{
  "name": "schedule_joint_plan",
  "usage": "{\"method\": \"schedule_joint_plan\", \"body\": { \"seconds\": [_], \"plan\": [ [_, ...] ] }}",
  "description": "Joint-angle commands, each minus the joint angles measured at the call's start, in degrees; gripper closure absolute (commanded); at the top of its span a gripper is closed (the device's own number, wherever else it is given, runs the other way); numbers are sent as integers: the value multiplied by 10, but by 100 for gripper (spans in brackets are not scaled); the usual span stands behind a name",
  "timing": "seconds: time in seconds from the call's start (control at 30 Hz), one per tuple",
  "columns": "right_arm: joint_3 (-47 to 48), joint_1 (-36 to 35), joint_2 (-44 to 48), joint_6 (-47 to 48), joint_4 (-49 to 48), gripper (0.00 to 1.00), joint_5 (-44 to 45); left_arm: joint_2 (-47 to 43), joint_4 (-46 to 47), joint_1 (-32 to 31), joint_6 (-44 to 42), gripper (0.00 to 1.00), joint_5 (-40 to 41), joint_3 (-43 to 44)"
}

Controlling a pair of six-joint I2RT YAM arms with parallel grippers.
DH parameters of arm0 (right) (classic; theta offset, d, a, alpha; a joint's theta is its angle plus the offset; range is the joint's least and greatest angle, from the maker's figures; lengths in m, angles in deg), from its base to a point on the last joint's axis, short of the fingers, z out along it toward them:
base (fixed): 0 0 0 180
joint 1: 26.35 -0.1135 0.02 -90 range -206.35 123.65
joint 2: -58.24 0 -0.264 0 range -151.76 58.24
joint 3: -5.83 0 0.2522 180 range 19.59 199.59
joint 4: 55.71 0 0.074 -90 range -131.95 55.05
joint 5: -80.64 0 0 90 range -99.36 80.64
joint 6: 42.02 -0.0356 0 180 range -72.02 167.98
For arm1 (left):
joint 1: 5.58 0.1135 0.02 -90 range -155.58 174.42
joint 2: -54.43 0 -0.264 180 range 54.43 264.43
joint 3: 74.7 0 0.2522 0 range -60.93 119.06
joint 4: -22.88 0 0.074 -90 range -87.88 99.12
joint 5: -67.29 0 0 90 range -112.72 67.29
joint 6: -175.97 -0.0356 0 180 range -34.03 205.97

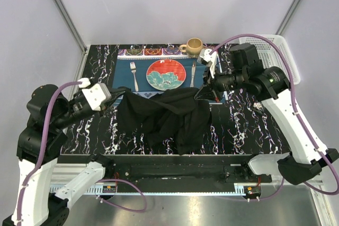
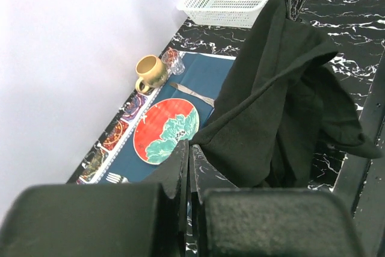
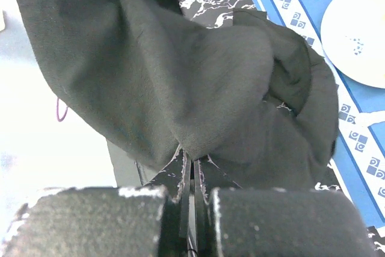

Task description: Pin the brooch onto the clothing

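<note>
1. The clothing (image 1: 164, 112), a black shirt, hangs bunched in the middle of the top view above the black, white-veined table (image 1: 238, 125). Its upper edge is drawn out to the left and right between the two grippers.
2. The left gripper (image 1: 119, 94) sits at left of centre in that view, with its jaws pressed together on the shirt's left edge. In the left wrist view the left gripper (image 2: 188, 154) is shut on a fold of the clothing (image 2: 283, 88) at lower centre.
3. The right gripper (image 1: 204, 89) sits at right of centre, above the shirt's upper right corner, and pinches the cloth there. In the right wrist view the right gripper (image 3: 191, 156) nips a gathered fold of the clothing (image 3: 180, 58), which fills most of that frame.
4. The brooch (image 1: 258, 106) seems to be the tiny whitish speck on the table right of the shirt, just beside the right arm. It is too small to tell for sure.
5. Above the shirt lies a blue placemat (image 1: 123, 78) with a red and teal plate (image 1: 166, 74). A fork (image 1: 134, 75) lies to the plate's left and a knife (image 1: 193, 74) to its right.
6. A tan mug (image 1: 194, 46) stands at upper centre, and a white basket (image 1: 283, 51) stands at upper right.
</note>
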Motion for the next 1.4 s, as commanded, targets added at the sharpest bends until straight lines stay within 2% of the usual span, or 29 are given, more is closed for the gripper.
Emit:
{"method": "schedule_joint_plan", "body": {
  "seconds": [0.0,0.1,0.2,0.23,0.27,0.3,0.37,0.4,0.47,0.53,0.63,0.7,0.73,0.77,0.8,0.87,0.9,0.93,1.0,1.07,1.13,1.17,1.2,1.23,1.37],
  "plan": [
    [32,1,-24,-13,-23,100,30,12,-10,1,54,100,55,19],
    [31,2,-57,-20,-42,100,26,22,-11,1,64,100,107,27],
    [23,1,-119,-25,-67,97,21,43,-7,2,53,100,220,2],
    [28,1,-140,-31,-71,95,14,49,2,4,49,100,294,-30],
    [48,2,-189,-36,-69,93,-2,52,23,8,43,100,330,-48],
    [64,2,-215,-45,-66,84,-7,55,30,16,37,100,352,-64],
    [100,1,-293,-59,-50,53,-15,66,38,47,24,100,384,-112],
    [145,1,-315,-56,-18,44,-7,72,39,62,18,100,391,-128],
    [161,7,-336,-38,1,36,16,92,46,126,3,100,381,-175],
    [142,20,-327,-19,5,29,24,113,61,192,-18,100,356,-219],
    [78,58,-275,7,4,20,31,142,111,232,-64,100,356,-268],
    [31,92,-252,22,5,18,46,157,144,240,-92,100,330,-284],
    [17,104,-229,43,6,15,51,176,137,240,-105,95,308,-274],
    [-10,115,-216,55,13,13,58,181,103,240,-126,85,276,-262],
    [-23,136,-205,80,17,12,61,181,87,240,-135,51,200,-240],
    [-70,150,-162,122,29,11,75,164,69,238,-166,25,112,-231],
    [-92,156,-144,145,29,11,88,135,69,235,-187,8,23,-231],
    [-116,169,-104,201,27,11,94,121,65,220,-214,3,-16,-238],
    [-198,186,-57,255,6,12,92,81,51,179,-311,1,-71,-252],
    [-282,198,20,353,-24,13,82,68,43,84,-380,1,-58,-278],
    [-337,198,93,432,-52,15,71,80,41,-3,-390,3,-34,-288],
    [-381,198,114,459,-70,16,48,90,37,-21,-386,5,-36,-288],
    [-402,197,133,494,-80,23,38,117,35,-35,-377,6,-48,-278],
    [-418,196,155,508,-89,26,32,131,36,-51,-368,10,-55,-273],
    [-461,187,161,551,-94,31,34,183,46,-63,-320,20,-83,-252]
  ]
}}
